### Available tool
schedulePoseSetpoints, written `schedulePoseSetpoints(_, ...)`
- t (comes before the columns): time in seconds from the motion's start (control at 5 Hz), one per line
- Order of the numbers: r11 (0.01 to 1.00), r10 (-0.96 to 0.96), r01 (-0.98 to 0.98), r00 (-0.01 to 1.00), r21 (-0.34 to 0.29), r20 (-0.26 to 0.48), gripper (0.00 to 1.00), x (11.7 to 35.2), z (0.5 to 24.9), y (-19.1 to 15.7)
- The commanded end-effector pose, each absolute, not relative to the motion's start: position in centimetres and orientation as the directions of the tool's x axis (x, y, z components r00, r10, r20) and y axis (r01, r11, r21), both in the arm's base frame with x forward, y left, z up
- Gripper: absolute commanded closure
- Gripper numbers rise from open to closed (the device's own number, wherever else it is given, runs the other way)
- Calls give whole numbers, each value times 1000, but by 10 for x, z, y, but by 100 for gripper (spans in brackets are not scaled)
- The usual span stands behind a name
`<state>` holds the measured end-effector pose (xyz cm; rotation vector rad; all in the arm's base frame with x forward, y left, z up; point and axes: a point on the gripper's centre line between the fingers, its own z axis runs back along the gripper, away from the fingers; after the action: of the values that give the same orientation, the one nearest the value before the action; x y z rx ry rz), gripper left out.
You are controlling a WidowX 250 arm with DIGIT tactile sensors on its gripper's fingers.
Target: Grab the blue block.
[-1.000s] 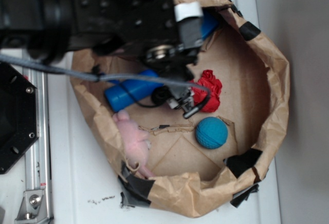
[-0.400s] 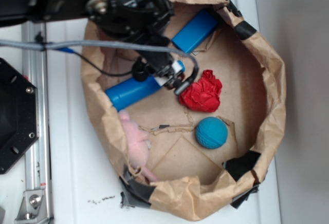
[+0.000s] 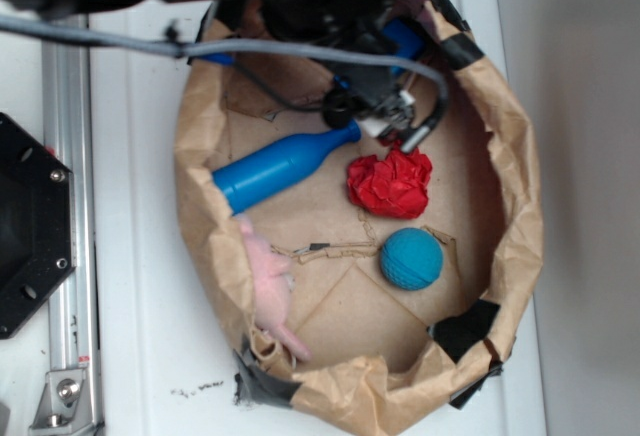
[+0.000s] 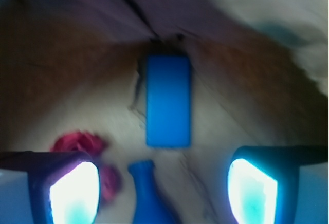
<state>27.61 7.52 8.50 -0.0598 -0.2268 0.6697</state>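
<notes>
The blue block (image 4: 168,100) lies lengthwise on the brown paper floor, straight ahead of my gripper (image 4: 163,190) in the wrist view. The jaws stand wide open with nothing between them, and the block is apart from both fingers (image 4: 72,193). In the exterior view only a corner of the blue block (image 3: 406,38) shows behind the arm, near the bag's far wall. The gripper (image 3: 405,126) hangs just short of it, over the neck of the blue bottle (image 3: 280,166).
Everything sits inside a crumpled brown paper bag (image 3: 520,206) with raised walls. A red crumpled cloth (image 3: 392,182) lies beside the gripper, a teal ball (image 3: 411,258) below it, and a pink soft toy (image 3: 268,281) against the left wall. The bottle neck (image 4: 146,188) sits low between the fingers.
The arm has swung from over the bottle toward the far side of the bag, uncovering the whole bottle and now covering most of the blue block in the exterior view.
</notes>
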Motion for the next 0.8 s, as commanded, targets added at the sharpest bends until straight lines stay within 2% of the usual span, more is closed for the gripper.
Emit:
schedulePoseSetpoints(0.0, 823, 565, -561, 791, -90, 233, 0, 307, 71, 71)
schedulePoseSetpoints(0.2, 832, 545, -554, 810, -24, 216, 0, 311, 46, 67)
schedulePoseSetpoints(0.4, 828, 545, -561, 809, 11, 219, 0, 297, 38, 77)
schedulePoseSetpoints(0.6, 818, 553, -574, 799, 30, 235, 0, 290, 43, 93)
